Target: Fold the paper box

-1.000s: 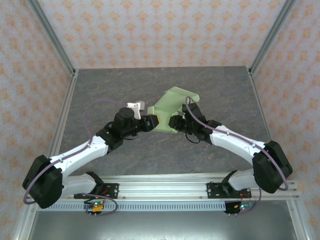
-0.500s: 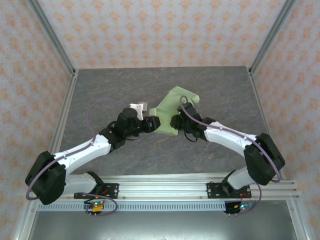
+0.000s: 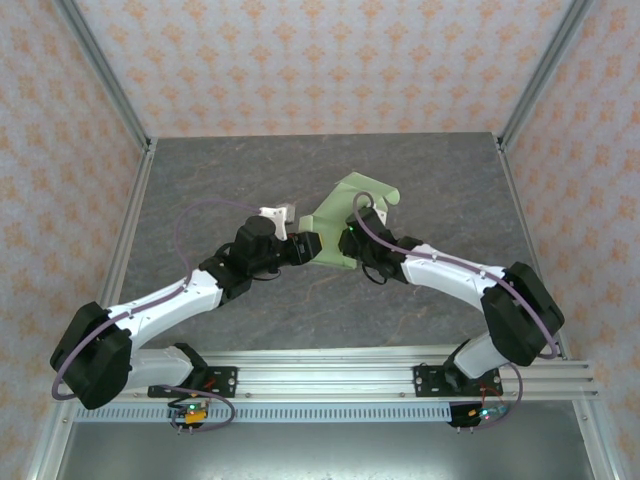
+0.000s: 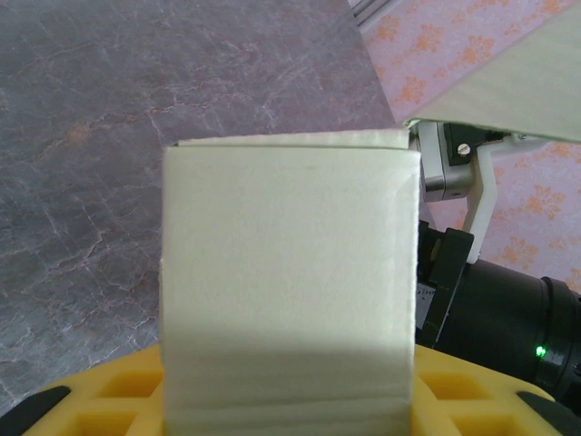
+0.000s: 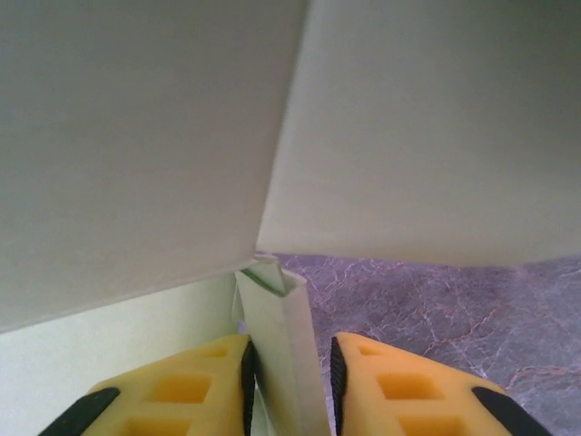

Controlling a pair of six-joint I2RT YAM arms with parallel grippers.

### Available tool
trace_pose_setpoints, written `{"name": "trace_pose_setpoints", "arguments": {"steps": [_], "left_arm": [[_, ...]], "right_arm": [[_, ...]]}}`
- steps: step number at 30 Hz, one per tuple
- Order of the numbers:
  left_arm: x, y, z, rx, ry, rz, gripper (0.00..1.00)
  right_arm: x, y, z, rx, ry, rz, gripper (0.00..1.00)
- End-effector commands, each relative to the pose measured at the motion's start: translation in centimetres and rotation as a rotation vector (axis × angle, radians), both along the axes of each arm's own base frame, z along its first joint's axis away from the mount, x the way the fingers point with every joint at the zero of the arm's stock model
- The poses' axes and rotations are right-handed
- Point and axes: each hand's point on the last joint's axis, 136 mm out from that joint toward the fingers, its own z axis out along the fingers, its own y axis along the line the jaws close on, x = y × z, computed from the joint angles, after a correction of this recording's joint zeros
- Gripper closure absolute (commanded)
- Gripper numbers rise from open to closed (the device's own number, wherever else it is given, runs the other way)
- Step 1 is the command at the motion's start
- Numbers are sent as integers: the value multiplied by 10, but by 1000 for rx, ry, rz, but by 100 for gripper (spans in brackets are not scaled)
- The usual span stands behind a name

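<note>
Two grippers meet at the paper box (image 3: 348,208), a pale yellow-green card piece positioned over the middle of the grey marbled table (image 3: 230,170).

1. Left gripper (image 3: 308,247): it contacts the lower left edge of the card. In the left wrist view, a flat square panel of the paper box (image 4: 290,272) lies across the yellow fingers (image 4: 118,400), and the jaws are clamped on the card.
2. Right gripper (image 3: 351,240): it contacts the lower right edge of the card. In the right wrist view, the right gripper (image 5: 290,350) has its yellow fingers (image 5: 191,381) open around a narrow folded strip of the paper box (image 5: 281,309), so it is not grasping the card. Two broad panels rise above the strip and meet at a crease.
3. Indicator: a green light (image 4: 542,351) glows on the black housing of the right arm (image 4: 508,309), beside a white bracket (image 4: 481,195).
</note>
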Motion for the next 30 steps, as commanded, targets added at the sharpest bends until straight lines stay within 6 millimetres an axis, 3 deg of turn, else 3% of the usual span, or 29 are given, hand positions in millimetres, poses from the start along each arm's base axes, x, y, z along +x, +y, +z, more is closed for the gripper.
{"name": "trace_pose_setpoints", "arguments": {"steps": [1, 4, 10, 16, 21, 26, 30], "left_arm": [[0, -7, 23, -60, -61, -14, 64], [2, -5, 22, -43, -58, -1, 64], [5, -2, 20, -23, -64, 21, 64], [5, 1, 26, -42, -87, 32, 64], [-1, -4, 34, -75, -86, -2, 64], [-4, -12, 41, -101, -45, -53, 63], [-4, -18, 37, -99, 8, -93, 63]], "right_arm": [[6, -8, 12, 52, -52, -50, 65], [-2, -4, 36, 126, -100, -3, 60], [-34, -15, 69, 209, -176, 81, 50], [-60, -36, 59, 208, -178, 83, 47], [-66, -27, 48, 239, -165, 144, 46], [-75, -8, 61, 423, -212, 304, 45], [-74, -15, 62, 463, -195, 339, 43]]}}
